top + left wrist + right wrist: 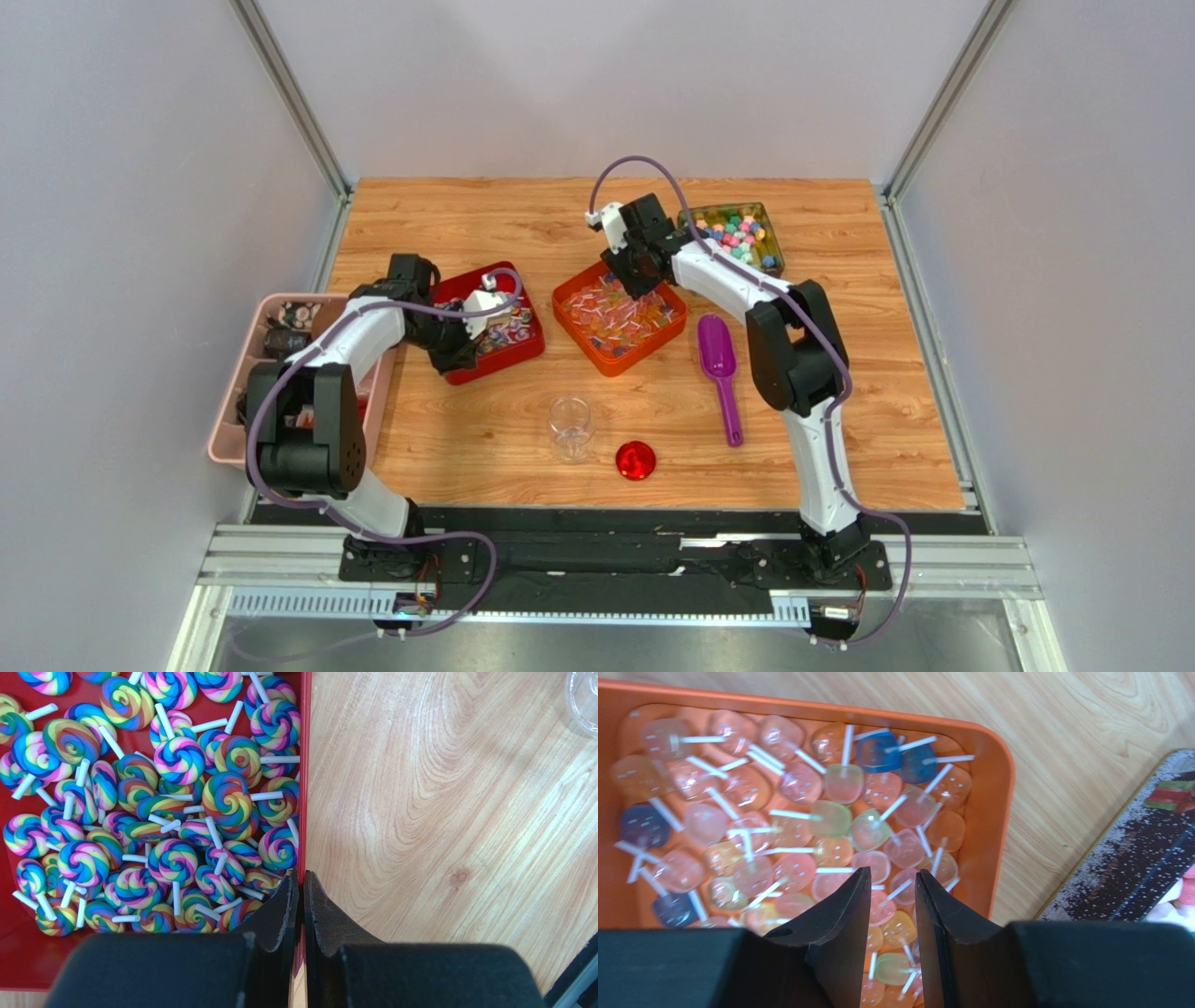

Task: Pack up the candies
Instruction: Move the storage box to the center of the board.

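- While the left fingers clenched the red tray's side wall, swirl lollipops lay heaped inside.
- Over the orange tray's clear lollipops, the right fingers hung narrowly parted; whether they gripped one could not be told.
- Mixed-colour candies filled the far-right tray on the surface, beyond a purple scoop.

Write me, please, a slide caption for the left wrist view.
Left tool closed on the red tray's wall, rainbow swirl lollipops alongside.
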